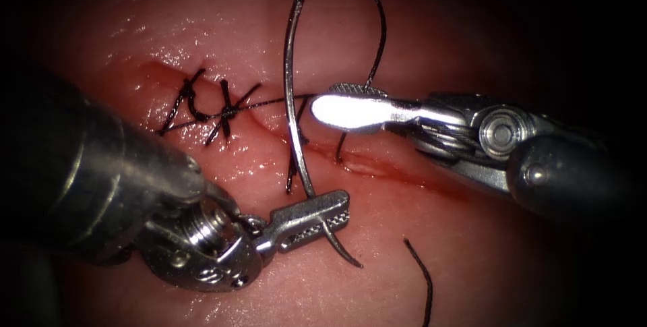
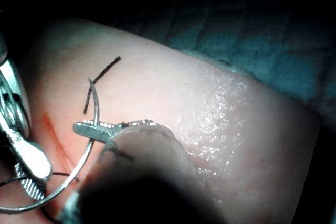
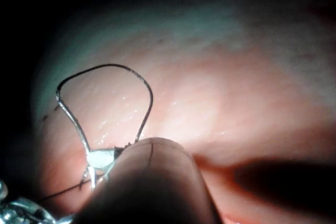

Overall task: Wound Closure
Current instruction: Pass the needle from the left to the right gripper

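Left gripper (image 1: 322,214) clamped near needle (image 1: 288,77) tip, needle upright, tip down; right gripper (image 1: 340,104) closed on thread.

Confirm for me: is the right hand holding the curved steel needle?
No. The left hand grips the curved steel needle near its tip; the right hand holds dark thread.

R jaws (image 3: 102,158) w/ thread loop (image 3: 105,67)

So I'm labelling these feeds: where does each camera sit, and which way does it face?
Endoscope: above and in front of the cut; left claw shut on the needle near its tip, right claw on thread.
Left wrist: along its shaft, at its claw on the needle.
Right wrist: along its shaft, at its claw.
Shared: needle, tissue.
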You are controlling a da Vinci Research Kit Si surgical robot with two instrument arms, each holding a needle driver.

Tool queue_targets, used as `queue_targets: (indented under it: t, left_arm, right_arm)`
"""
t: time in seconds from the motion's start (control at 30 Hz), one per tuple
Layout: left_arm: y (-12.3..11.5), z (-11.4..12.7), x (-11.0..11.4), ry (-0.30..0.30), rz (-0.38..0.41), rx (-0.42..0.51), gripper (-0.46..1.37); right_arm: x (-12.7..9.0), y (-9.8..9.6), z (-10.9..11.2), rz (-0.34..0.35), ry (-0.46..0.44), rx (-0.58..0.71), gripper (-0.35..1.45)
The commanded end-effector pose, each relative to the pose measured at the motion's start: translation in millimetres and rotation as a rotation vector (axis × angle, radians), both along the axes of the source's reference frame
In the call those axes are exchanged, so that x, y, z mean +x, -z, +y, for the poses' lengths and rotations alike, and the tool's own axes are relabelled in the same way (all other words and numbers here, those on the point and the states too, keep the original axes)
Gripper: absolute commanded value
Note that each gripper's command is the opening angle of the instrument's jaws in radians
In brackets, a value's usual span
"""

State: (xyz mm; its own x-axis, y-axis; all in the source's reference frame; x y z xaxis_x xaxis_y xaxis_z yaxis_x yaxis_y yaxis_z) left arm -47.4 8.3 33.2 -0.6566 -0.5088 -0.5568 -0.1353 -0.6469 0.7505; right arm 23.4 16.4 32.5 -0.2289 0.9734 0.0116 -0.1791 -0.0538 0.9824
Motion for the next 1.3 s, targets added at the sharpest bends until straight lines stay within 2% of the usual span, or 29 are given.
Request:
queue_targets:
  t: [0.03, 0.4, 0.8, 0.97, 1.1, 1.17, 1.3]
  left_arm:
    - [0.0, 0.0, 0.0, -0.009, 0.002, 0.008, -0.35]
    - [0.0, 0.0, 0.1, -0.023, 0.001, -0.001, -0.35]
    - [0.0, 0.1, 0.8, -0.03, -0.006, -0.002, -0.35]
    - [-0.1, 0.2, 0.8, -0.072, -0.014, 0.003, -0.35]
    - [-0.2, 0.3, 0.7, -0.16, -0.051, 0.018, -0.35]
    - [-0.2, 0.3, 0.6, -0.165, -0.055, 0.017, -0.35]
    - [-0.2, 0.2, 0.6, -0.169, -0.063, 0.021, -0.35]
  right_arm:
    - [0.0, 0.1, 0.1, 0.004, 0.001, -0.009, 1.04]
    - [-0.4, -0.5, 1.2, -0.036, -0.009, -0.088, 1.13]
    - [-3.6, -1.4, 2.0, -0.076, -0.017, -0.158, 1.19]
    - [-4.7, -0.4, 1.7, -0.069, 0.004, -0.174, 1.21]
    - [-5.3, 1.5, 1.0, -0.023, 0.06, -0.17, 1.16]
    - [-5.6, 2.4, 0.4, 0.008, 0.094, -0.167, 1.09]
    - [-5.7, 3.8, -0.6, 0.031, 0.13, -0.186, 1.11]
